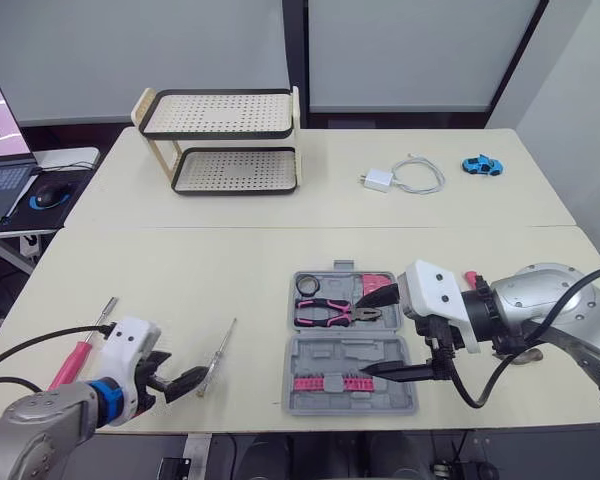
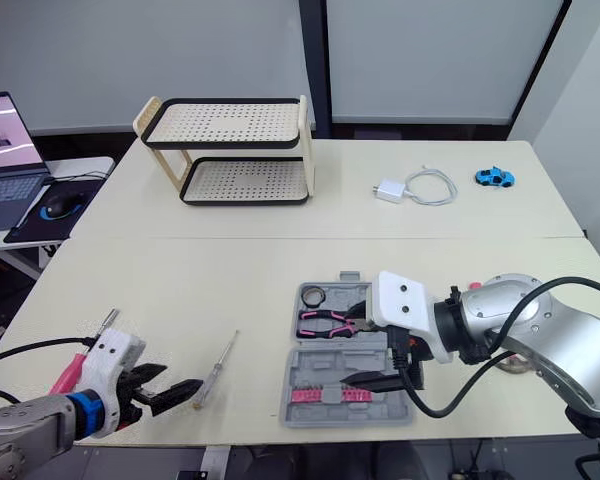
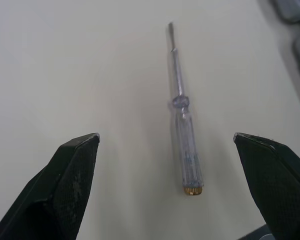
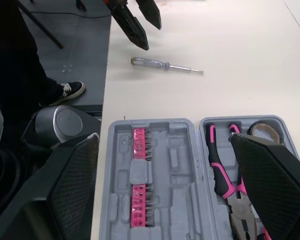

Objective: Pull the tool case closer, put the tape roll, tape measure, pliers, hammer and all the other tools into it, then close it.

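The case [image 1: 330, 350] sits open on the desk [image 1: 230, 270] holding pliers [image 1: 330, 312], tape roll [image 1: 308, 286] and perhaps a tape measure [image 1: 372, 279], while 3 tools lie outside, a pink-handled hammer, a pink screwdriver [image 1: 75, 358] and a clear screwdriver [image 3: 182, 125], the left hand [image 3: 166, 137] spread just short of the latter and the right hand [image 1: 382, 333] spread over the case.

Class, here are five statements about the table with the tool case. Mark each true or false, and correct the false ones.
1. The tool case lies open. True.
2. The pliers lie on the table outside the case. False: they lie inside it.
3. The left gripper is shut on the clear screwdriver. False: it is open, and the screwdriver lies untouched on the table.
4. The right gripper is open above the case. True.
5. A red-handled screwdriver lies on the table outside the case. True.
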Available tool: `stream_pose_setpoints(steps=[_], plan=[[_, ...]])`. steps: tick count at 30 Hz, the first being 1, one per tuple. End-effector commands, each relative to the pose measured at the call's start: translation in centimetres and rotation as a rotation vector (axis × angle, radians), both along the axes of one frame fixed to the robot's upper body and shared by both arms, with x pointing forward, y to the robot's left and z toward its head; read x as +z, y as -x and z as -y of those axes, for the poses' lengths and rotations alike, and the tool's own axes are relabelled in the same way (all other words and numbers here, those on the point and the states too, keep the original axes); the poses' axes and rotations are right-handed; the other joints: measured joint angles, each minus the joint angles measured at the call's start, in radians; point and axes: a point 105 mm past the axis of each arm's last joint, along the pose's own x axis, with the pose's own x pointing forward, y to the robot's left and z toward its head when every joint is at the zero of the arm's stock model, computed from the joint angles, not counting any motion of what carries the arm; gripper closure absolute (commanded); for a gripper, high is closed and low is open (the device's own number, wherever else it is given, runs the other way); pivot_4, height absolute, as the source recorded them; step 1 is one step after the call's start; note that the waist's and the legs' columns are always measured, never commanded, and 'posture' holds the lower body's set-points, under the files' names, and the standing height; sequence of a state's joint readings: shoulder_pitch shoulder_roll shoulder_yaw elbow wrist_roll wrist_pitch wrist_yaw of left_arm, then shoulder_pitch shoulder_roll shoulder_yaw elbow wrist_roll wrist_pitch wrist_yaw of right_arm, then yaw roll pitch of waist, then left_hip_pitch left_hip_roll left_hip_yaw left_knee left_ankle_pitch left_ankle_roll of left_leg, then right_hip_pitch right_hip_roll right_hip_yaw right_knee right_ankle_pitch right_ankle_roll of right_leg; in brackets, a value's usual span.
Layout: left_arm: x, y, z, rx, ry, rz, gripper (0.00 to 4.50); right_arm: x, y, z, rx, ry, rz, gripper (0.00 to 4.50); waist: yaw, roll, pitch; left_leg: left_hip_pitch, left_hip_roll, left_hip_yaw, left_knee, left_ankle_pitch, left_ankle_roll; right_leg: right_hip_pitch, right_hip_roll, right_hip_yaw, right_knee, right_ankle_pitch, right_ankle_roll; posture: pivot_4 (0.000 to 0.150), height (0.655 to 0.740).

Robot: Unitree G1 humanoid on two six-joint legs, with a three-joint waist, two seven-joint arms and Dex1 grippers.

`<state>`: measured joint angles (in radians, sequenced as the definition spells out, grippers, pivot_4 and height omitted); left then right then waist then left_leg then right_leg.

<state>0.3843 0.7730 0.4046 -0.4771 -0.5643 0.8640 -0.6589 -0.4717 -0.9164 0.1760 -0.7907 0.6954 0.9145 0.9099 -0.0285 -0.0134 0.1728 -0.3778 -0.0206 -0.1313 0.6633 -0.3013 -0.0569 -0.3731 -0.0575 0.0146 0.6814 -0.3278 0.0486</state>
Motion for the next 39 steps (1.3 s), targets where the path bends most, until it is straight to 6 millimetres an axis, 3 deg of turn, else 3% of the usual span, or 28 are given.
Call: stream_pose_setpoints(steps=[1, 5, 10, 15, 34, 39], plan=[[0.4, 0.0, -1.7, -0.027, -0.034, 0.051, 0.02, 0.8, 0.6, -0.5, 0.024, -0.037, 0.066, 0.0, 0.0, 0.0, 0.0, 0.0, 0.0, 0.0, 0.0, 0.0, 0.0, 0.0, 0.0, 0.0, 0.0, 0.0, 0.0, 0.15, 0.74], [-0.6, -0.4, -1.5, 0.007, -0.019, 0.066, 0.02, 0.4, 0.6, -0.5, 0.0, -0.038, 0.058, 0.0, 0.0, 0.0, 0.0, -0.001, 0.0, 0.0, -0.001, 0.0, 0.0, 0.0, -0.001, 0.0, -0.001, 0.0, 0.0, 0.15, 0.74], [-0.9, -0.8, 1.2, 0.009, 0.018, 0.072, 0.02, 0.1, 0.7, -0.4, -0.007, -0.032, 0.046, 0.0, 0.001, 0.0, 0.0, -0.001, 0.0, -0.001, 0.0, 0.0, 0.0, 0.0, -0.001, 0.0, -0.001, 0.0, 0.0, 0.15, 0.74], [-1.9, -1.0, 2.6, 0.047, -0.017, 0.069, 0.02, 0.0, 0.7, -0.3, -0.01, -0.025, 0.039, 0.0, 0.001, 0.0, 0.0, 0.0, 0.0, -0.001, 0.0, 0.0, 0.0, 0.0, 0.0, 0.0, 0.0, 0.0, 0.0, 0.15, 0.74], [-5.5, -1.6, 4.2, 0.042, -0.06, 0.019, 0.02, -0.1, 0.7, 0.1, -0.012, -0.004, 0.018, 0.0, 0.01, 0.007, -0.005, 0.001, -0.001, -0.001, 0.0, 0.0, 0.0, 0.002, 0.0, 0.0, 0.0, 0.0, 0.0, 0.15, 0.74], [-6.2, -1.6, 4.9, 0.024, -0.047, -0.012, 1.21, -0.2, 0.7, 0.3, -0.017, 0.001, 0.017, 0.0, 0.013, 0.01, -0.006, 0.003, -0.002, 0.0, 0.0, 0.0, 0.001, 0.004, 0.0, 0.0, 0.0, 0.0, 0.001, 0.15, 0.74]])
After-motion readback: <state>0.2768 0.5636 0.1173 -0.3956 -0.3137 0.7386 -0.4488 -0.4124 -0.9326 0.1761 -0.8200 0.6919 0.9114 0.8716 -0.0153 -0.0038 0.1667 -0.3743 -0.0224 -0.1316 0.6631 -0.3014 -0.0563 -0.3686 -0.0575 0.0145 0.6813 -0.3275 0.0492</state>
